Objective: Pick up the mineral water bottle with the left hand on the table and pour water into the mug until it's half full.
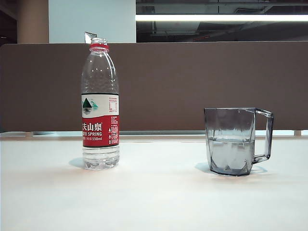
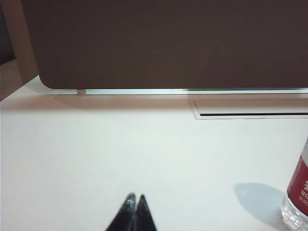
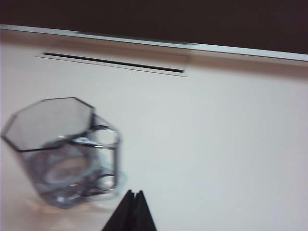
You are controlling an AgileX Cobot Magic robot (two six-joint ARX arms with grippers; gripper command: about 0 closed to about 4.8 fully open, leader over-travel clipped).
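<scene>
The mineral water bottle (image 1: 100,106) stands upright and uncapped on the left of the white table (image 1: 154,197), with a little water at its base. Only its lower part (image 2: 299,197) shows in the left wrist view. The smoky grey mug (image 1: 234,140) stands on the right, about half full of water, its handle pointing right. In the right wrist view the mug (image 3: 62,154) appears blurred. My left gripper (image 2: 135,197) is shut and empty, away from the bottle. My right gripper (image 3: 134,193) is shut and empty, well short of the mug, not touching it. Neither arm shows in the exterior view.
A brown partition (image 1: 192,82) runs along the table's far edge. A narrow cable slot (image 2: 250,114) is cut into the tabletop near the partition and appears as the slot (image 3: 113,63) in the right wrist view.
</scene>
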